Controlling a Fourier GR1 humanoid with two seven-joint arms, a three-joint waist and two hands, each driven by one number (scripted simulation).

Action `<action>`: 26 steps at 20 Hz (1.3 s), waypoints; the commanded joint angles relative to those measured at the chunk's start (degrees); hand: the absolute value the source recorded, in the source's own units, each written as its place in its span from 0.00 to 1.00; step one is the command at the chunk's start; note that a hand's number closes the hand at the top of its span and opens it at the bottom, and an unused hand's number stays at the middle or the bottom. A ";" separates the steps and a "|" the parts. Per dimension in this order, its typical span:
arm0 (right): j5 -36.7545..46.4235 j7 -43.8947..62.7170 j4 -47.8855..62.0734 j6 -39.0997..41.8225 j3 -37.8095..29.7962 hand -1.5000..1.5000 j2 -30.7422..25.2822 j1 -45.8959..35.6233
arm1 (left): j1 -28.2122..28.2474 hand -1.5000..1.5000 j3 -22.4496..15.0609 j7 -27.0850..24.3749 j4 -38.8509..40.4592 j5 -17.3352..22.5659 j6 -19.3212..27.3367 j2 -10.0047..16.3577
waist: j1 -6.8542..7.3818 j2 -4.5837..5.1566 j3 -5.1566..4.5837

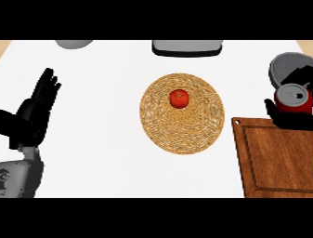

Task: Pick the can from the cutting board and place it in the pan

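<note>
A red can (295, 98) with a silver top is held above the far edge of the wooden cutting board (282, 158) at the right. My right hand (303, 118) is curled round the can, fingers and thumb on either side of it. Just behind the can lies the grey pan (289, 65), partly hidden by the hand. At the left my left hand (27, 116) rests open, fingers pointing up, holding nothing.
A round woven mat (182, 114) lies mid-counter with a red tomato (179, 98) on it. A grey object (187, 46) sits at the far edge, and another grey object (74, 43) at the far left.
</note>
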 commanded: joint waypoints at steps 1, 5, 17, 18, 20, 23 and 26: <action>-3.80 -3.46 14.53 -2.38 -7.84 1.00 -7.02 -8.68 | -1.41 0.50 -1.23 -0.43 0.70 -1.24 1.29 -1.53 | 0.37 0.14 0.02; -0.73 -9.10 29.74 -7.53 -10.48 1.00 -15.20 -14.40 | -1.42 0.50 0.63 0.46 0.47 0.98 -0.74 0.20 | 1.02 0.29 0.02; 7.44 -27.06 65.59 -31.50 -13.19 1.00 -23.26 -20.90 | -6.72 0.50 -1.95 2.53 0.34 -0.96 0.79 -1.48 | 4.30 2.06 0.41; 7.57 -26.24 67.83 -31.49 -13.86 1.00 -24.97 -22.57 | -6.79 0.50 -2.64 3.77 0.20 -1.34 1.03 -1.87 | 4.45 2.02 0.41; 6.90 -28.56 70.77 -31.63 -15.19 1.00 -27.38 -22.20 | -4.52 0.50 -2.54 0.80 -0.17 -0.66 -0.48 -1.53 | 5.03 2.27 0.45; 7.40 -30.96 74.87 -33.24 -14.90 1.00 -27.15 -23.14 | -5.33 0.50 -1.83 1.50 1.05 0.47 -0.89 -1.65 | 5.26 2.47 0.48; 5.15 -29.86 79.63 -28.30 -16.67 0.00 -27.22 -24.44 | -4.94 0.50 -2.36 0.16 1.53 -0.52 -0.89 -1.50 | 5.54 2.63 0.50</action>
